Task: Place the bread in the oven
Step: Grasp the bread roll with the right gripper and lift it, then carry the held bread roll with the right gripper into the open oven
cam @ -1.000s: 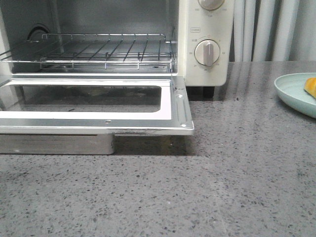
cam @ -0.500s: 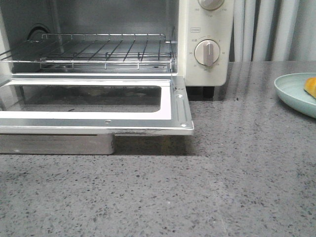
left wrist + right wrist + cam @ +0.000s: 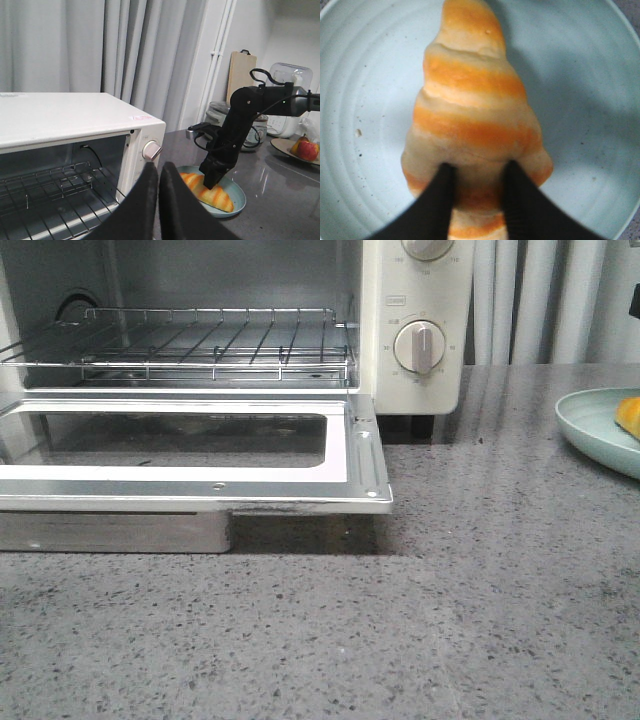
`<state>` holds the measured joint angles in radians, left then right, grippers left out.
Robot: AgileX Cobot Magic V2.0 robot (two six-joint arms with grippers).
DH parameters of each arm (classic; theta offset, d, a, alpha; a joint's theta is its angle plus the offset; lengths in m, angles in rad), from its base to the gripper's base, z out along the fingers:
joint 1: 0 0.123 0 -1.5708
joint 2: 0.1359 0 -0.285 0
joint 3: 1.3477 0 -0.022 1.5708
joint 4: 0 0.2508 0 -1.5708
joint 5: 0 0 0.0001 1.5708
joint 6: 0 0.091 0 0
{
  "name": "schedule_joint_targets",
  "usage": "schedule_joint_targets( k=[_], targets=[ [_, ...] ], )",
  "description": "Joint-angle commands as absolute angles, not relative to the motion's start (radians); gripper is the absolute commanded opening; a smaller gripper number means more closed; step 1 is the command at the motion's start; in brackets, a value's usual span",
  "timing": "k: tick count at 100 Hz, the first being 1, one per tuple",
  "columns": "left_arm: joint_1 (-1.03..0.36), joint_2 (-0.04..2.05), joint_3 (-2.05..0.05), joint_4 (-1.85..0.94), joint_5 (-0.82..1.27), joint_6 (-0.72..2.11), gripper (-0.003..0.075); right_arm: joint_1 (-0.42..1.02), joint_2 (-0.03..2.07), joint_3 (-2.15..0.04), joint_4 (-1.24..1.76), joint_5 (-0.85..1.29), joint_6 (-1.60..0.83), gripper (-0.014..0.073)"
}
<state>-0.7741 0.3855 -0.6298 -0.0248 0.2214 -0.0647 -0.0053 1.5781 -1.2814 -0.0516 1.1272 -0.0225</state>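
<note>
The oven (image 3: 380, 340) stands at the back left with its door (image 3: 350, 455) folded down flat and the wire rack (image 3: 180, 345) bare. The bread (image 3: 470, 100) lies on a mint-green plate (image 3: 360, 75) at the table's right edge, where only an orange sliver of bread (image 3: 630, 415) shows in the front view. My right gripper (image 3: 479, 170) is down on the bread, its two fingertips pressed into the loaf's thick middle. In the left wrist view the right gripper (image 3: 215, 182) stands nearly upright over the bread (image 3: 222, 199). My left gripper (image 3: 158, 167) hangs shut and empty, high beside the oven (image 3: 65, 115).
The open door juts far forward over the grey speckled counter. Pale curtains hang behind. At the back right stand a wooden cutting board (image 3: 241, 75), a cooker (image 3: 220, 112), a clear-topped appliance (image 3: 287, 100) and a dish with an apple (image 3: 302, 147).
A dark bit of the right arm has come into the top right edge of the front view. The oven, plate and bread have not moved.
</note>
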Motion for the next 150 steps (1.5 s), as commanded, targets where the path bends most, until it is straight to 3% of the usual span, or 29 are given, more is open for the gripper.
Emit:
schedule_joint_targets(
  k=[1, 18, 42, 76, 103, 131, 150],
  targets=[
    [-0.774, 0.367, -0.664, -0.017, 0.147, -0.074, -0.0022, -0.002, 1.539, -1.303, -0.063, 1.147, -0.026, -0.0069],
    [-0.774, 0.307, -0.664, -0.017, 0.171, -0.074, -0.0022, 0.050, 1.464, -1.303, -0.057, 1.187, -0.026, -0.0069],
    [-0.747, 0.260, -0.668, 0.048, 0.212, -0.074, -0.0022, 0.281, 1.291, -1.301, -0.093, 1.306, -0.042, -0.0069],
    [-0.472, 0.258, -0.689, 0.152, 0.326, -0.099, -0.0022, 0.562, 1.108, -1.305, -0.091, 1.306, -0.040, -0.0069],
    [-0.292, 0.258, -0.689, 0.113, 0.310, -0.099, -0.0021, 0.759, 1.160, -1.305, -0.120, 1.278, -0.042, -0.0069],
    [-0.281, 0.258, -0.689, 0.107, 0.306, -0.099, -0.0022, 1.012, 1.339, -1.403, -0.335, 1.191, -0.042, -0.0069],
    [-0.281, 0.258, -0.689, 0.107, 0.308, -0.099, -0.0021, 1.052, 1.479, -1.576, -0.437, 1.125, -0.042, -0.0069]
  ],
)
